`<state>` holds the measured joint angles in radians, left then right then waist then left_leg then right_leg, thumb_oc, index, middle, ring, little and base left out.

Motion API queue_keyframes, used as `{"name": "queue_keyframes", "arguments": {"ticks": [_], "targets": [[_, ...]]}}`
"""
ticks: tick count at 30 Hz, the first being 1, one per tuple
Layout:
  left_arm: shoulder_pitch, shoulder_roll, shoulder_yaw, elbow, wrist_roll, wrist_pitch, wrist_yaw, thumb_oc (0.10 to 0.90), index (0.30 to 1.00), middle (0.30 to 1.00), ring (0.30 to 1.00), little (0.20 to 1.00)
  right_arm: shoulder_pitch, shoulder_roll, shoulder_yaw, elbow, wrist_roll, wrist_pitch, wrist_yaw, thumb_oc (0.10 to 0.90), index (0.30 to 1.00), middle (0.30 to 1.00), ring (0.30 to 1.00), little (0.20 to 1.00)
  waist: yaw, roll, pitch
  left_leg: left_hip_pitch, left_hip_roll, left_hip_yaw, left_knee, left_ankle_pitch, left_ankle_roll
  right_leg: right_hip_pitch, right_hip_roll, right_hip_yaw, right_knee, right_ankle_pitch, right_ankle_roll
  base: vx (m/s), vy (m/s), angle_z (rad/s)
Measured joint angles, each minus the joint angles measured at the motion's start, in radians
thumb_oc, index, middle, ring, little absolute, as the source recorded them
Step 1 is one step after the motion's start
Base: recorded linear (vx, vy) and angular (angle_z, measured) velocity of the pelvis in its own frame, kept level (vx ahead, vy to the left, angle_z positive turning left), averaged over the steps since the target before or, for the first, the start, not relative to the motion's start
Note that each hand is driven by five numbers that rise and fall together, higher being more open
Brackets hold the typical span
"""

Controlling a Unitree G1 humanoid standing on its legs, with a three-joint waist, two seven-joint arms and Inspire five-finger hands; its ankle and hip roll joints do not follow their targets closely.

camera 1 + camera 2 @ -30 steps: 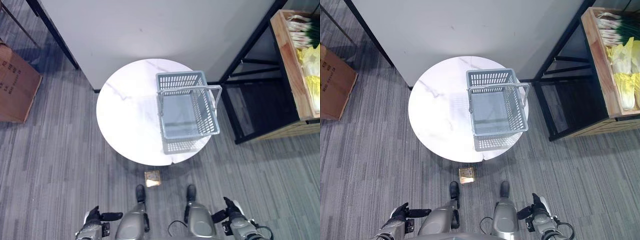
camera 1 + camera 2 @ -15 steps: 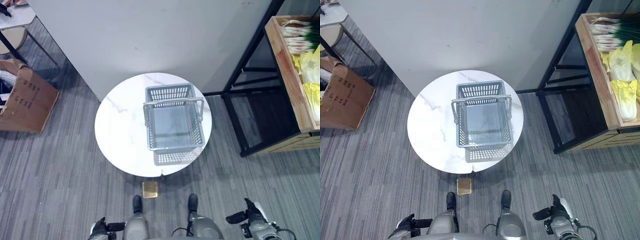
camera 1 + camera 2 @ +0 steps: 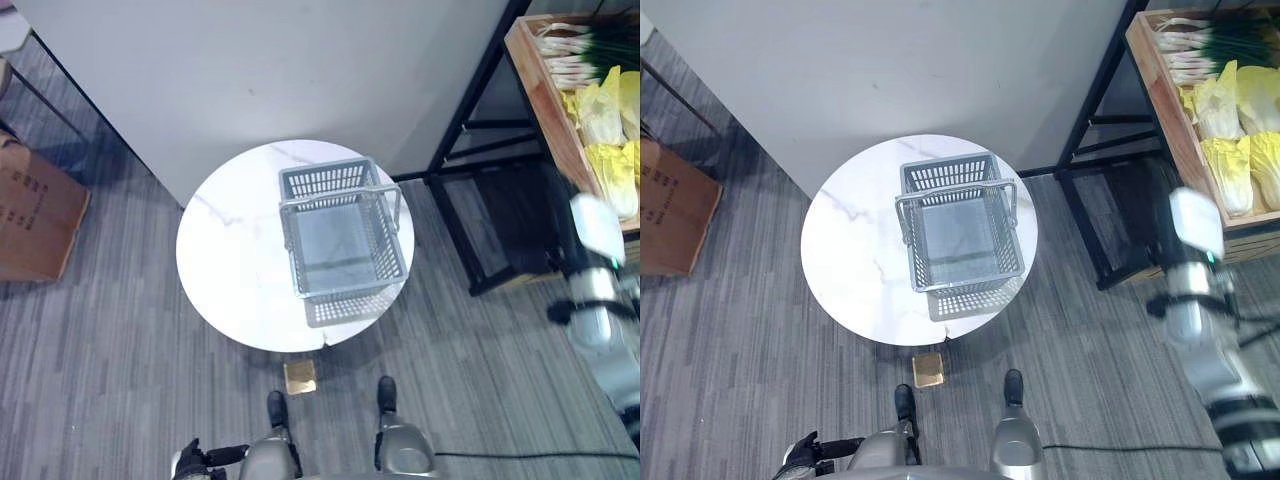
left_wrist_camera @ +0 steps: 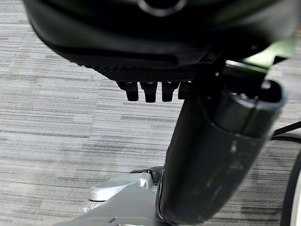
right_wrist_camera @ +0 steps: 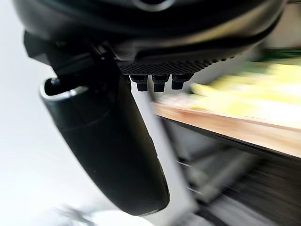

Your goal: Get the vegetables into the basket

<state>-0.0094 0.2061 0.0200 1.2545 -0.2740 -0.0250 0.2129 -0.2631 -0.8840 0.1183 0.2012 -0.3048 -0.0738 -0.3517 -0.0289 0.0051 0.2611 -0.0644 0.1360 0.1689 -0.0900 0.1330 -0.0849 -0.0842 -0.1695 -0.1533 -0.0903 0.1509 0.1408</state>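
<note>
Two kinds of vegetables lie in a wooden crate [image 3: 1160, 75] at the far right: pale yellow cabbages [image 3: 1230, 170] and, beyond them, green onions [image 3: 1200, 40] with white stalks. The crate rests on a black metal shelf frame [image 3: 470, 150], well apart from the grey plastic basket [image 3: 342, 240]. That basket stands on the round white counter [image 3: 230, 270], toward its right side, with its handle raised across the opening and nothing inside it. A white wall panel [image 3: 270, 70] stands just beyond the counter, a brown cardboard box [image 3: 35, 215] sits on the grey carpet at the far left, and a small brass floor plate [image 3: 300, 376] lies near the counter's near edge.

The right robot hand [image 5: 160, 80] is up beside the crate, at the end of the arm reaching in from the right; in its wrist view its fingers [image 5: 160, 84] point straight out with the thumb apart, released and empty. The left robot hand [image 3: 190, 462] hangs low at the near left, fingers [image 4: 149, 90] straight, also released and empty
</note>
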Motion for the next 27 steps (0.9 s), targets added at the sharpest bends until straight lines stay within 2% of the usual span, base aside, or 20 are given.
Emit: {"name": "queue_keyframes", "arguments": {"ticks": [2, 5, 6, 7, 8, 9, 10, 13, 15, 19, 21, 24, 25, 27], "targets": [[0.002, 0.0, 0.001, 0.001, 0.0, 0.003, -0.008, 0.9, 1.0, 1.0, 1.0, 1.0, -0.151, 0.011, 0.153, -0.016, 0.007, 0.031, 0.044, 0.9, 1.0, 1.0, 1.0, 1.0, 0.005, -0.004, 0.0, -0.014, -0.004, -0.013, 0.0, 0.005, -0.002, -0.005, 0.0, -0.012, 0.003, 0.001, -0.001, -0.06, 0.003, 0.18], [-0.008, 0.0, -0.01, 0.0, -0.001, 0.007, -0.011, 0.9, 1.0, 1.0, 1.0, 1.0, -0.307, 0.063, 0.315, -0.042, 0.03, 0.025, 0.086, 0.9, 1.0, 1.0, 1.0, 1.0, 0.041, -0.004, 0.001, -0.034, -0.008, -0.037, 0.002, 0.015, -0.006, -0.009, 0.0, -0.039, 0.004, 0.006, -0.008, -0.05, -0.001, 0.31], [-0.027, 0.001, -0.024, -0.002, -0.001, 0.016, -0.016, 0.9, 1.0, 1.0, 1.0, 1.0, -0.381, 0.1, 0.371, -0.027, 0.053, -0.012, 0.099, 0.9, 1.0, 1.0, 1.0, 1.0, 0.089, -0.005, 0.005, -0.05, -0.008, -0.051, 0.002, 0.019, -0.007, -0.013, 0.0, -0.059, 0.004, 0.005, -0.009, -0.05, 0.006, 0.5], [-0.045, 0.007, -0.044, 0.001, -0.001, 0.021, -0.018, 0.9, 1.0, 1.0, 1.0, 1.0, -0.457, 0.162, 0.398, 0.038, 0.088, -0.015, 0.111, 0.9, 1.0, 1.0, 1.0, 1.0, 0.125, -0.016, 0.012, -0.067, -0.01, -0.072, 0.002, 0.022, -0.008, -0.016, -0.004, -0.073, 0.004, 0.002, -0.009, -0.03, 0.016, 0.47], [-0.037, 0.011, -0.049, -0.001, -0.002, 0.021, -0.016, 0.9, 1.0, 1.0, 1.0, 1.0, -0.493, 0.184, 0.416, 0.083, 0.105, -0.011, 0.116, 0.9, 1.0, 1.0, 1.0, 1.0, 0.144, -0.028, 0.02, -0.068, -0.021, -0.074, 0.002, 0.022, -0.008, -0.014, -0.013, -0.078, 0.004, 0.001, -0.007, -0.05, 0.017, 0.29], [-0.036, 0.013, -0.049, 0.0, -0.008, 0.02, -0.015, 0.9, 1.0, 1.0, 1.0, 1.0, -0.55, 0.209, 0.436, 0.149, 0.127, -0.005, 0.111, 0.9, 1.0, 1.0, 1.0, 1.0, 0.148, -0.03, 0.032, -0.068, -0.026, -0.077, 0.002, 0.022, -0.007, -0.011, -0.016, -0.082, 0.004, 0.001, -0.007, -0.04, 0.018, 0.1], [-0.052, 0.016, -0.05, 0.001, -0.023, 0.017, -0.016, 0.9, 1.0, 1.0, 1.0, 1.0, -0.687, 0.241, 0.506, 0.325, 0.16, 0.014, 0.113, 0.9, 1.0, 1.0, 1.0, 1.0, 0.145, -0.033, 0.052, -0.07, -0.028, -0.08, 0.002, 0.026, -0.004, -0.01, -0.018, -0.083, 0.004, 0.003, -0.005, -0.03, 0.015, 0.19], [-0.066, 0.027, -0.052, 0.001, -0.044, -0.001, -0.015, 0.9, 1.0, 1.0, 1.0, 1.0, -0.757, 0.233, 0.506, 0.458, 0.167, 0.059, 0.112, 0.9, 1.0, 1.0, 1.0, 1.0, 0.171, -0.039, 0.077, -0.099, -0.028, -0.104, 0.002, 0.031, 0.0, -0.024, -0.021, -0.104, 0.004, 0.001, -0.003, -0.01, 0.01, 0.22], [-0.067, 0.027, -0.087, 0.014, -0.061, -0.003, -0.013, 0.9, 1.0, 1.0, 1.0, 1.0, -0.761, 0.233, 0.507, 0.495, 0.174, 0.058, 0.111, 0.9, 1.0, 1.0, 1.0, 1.0, 0.162, -0.033, 0.094, -0.099, -0.033, -0.103, 0.002, 0.032, 0.0, -0.024, -0.026, -0.105, 0.004, 0.001, -0.003, 0.0, 0.0, 0.0], [-0.078, 0.025, -0.094, 0.001, -0.071, -0.018, -0.015, 0.9, 1.0, 1.0, 1.0, 1.0, -0.795, 0.229, 0.506, 0.576, 0.196, 0.049, 0.108, 0.9, 1.0, 1.0, 1.0, 1.0, 0.151, -0.031, 0.099, -0.099, -0.031, -0.103, 0.002, 0.032, 0.0, -0.024, -0.023, -0.104, 0.004, 0.001, -0.003, 0.0, 0.0, 0.0], [-0.084, 0.025, -0.097, -0.001, -0.081, -0.018, -0.015, 0.9, 1.0, 1.0, 1.0, 1.0, -0.775, 0.191, 0.497, 0.517, 0.204, 0.066, 0.11, 0.9, 1.0, 1.0, 1.0, 1.0, 0.143, -0.03, 0.101, -0.103, -0.029, -0.101, 0.002, 0.032, 0.0, -0.031, -0.023, -0.101, 0.004, 0.001, -0.003, 0.04, 0.0, -0.04], [-0.082, 0.025, -0.087, 0.001, -0.081, -0.008, -0.015, 0.9, 1.0, 1.0, 1.0, 1.0, -0.683, 0.115, 0.445, 0.306, 0.228, 0.069, 0.109, 0.9, 1.0, 1.0, 1.0, 1.0, 0.109, -0.028, 0.103, -0.103, -0.029, -0.098, 0.002, 0.031, 0.0, -0.036, -0.023, -0.093, 0.004, 0.001, -0.003, 0.03, -0.008, -0.08], [-0.083, 0.025, -0.084, -0.002, -0.08, -0.006, -0.015, 0.9, 1.0, 1.0, 1.0, 1.0, -0.655, 0.102, 0.418, 0.264, 0.247, 0.069, 0.108, 0.9, 1.0, 1.0, 1.0, 1.0, 0.096, -0.028, 0.103, -0.102, -0.028, -0.092, 0.002, 0.031, 0.0, -0.037, -0.021, -0.09, 0.004, 0.001, -0.003, 0.02, -0.009, -0.11], [-0.084, 0.024, -0.065, -0.006, -0.08, -0.005, -0.015, 0.9, 1.0, 1.0, 1.0, 1.0, -0.538, 0.1, 0.294, 0.147, 0.285, 0.059, 0.089, 0.9, 1.0, 1.0, 1.0, 1.0, 0.092, -0.026, 0.104, -0.097, -0.027, -0.083, 0.002, 0.031, 0.0, -0.037, -0.017, -0.083, 0.004, 0.001, -0.003, 0.02, -0.01, -0.14]]}}
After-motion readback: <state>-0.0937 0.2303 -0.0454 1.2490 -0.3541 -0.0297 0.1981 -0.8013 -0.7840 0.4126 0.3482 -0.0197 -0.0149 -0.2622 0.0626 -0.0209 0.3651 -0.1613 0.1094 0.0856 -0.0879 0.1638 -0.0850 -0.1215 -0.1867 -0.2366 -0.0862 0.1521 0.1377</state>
